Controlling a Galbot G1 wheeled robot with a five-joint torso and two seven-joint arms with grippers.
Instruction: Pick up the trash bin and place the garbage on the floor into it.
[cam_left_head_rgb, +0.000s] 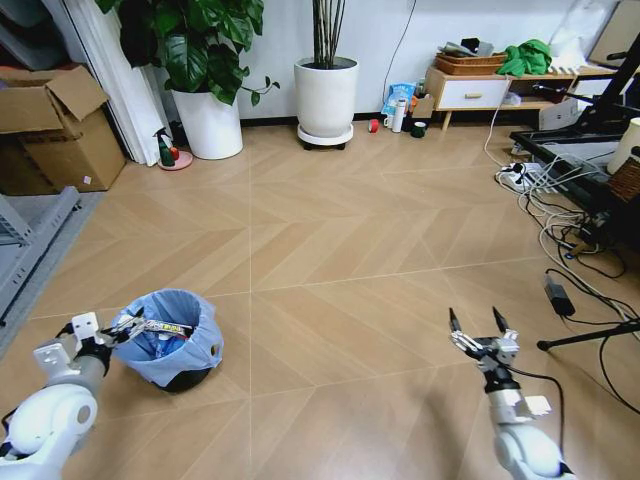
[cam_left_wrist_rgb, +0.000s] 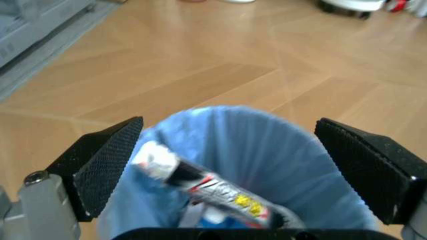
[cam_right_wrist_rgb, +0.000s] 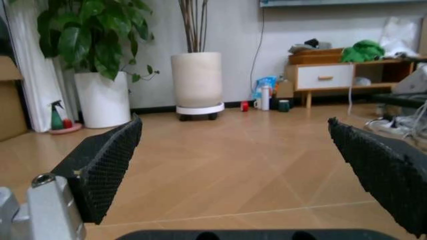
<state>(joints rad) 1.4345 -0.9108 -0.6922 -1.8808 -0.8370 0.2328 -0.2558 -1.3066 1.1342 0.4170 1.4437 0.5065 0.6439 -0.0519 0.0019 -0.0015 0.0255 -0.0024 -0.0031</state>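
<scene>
Near left on the floor (cam_left_head_rgb: 330, 250) — trash bin (cam_left_head_rgb: 176, 340), blue liner up, a small tube (cam_left_wrist_rgb: 207, 187) and other garbage inside. Left gripper (cam_left_head_rgb: 150, 326) over its rim, jaws wide, gripping nothing. Near right — right gripper (cam_left_head_rgb: 476, 324), spread open, empty, above bare boards.

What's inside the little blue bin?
Inside the trash bin, a crumpled silvery tube lies across other litter; the blue bag hides everything deeper down.
</scene>
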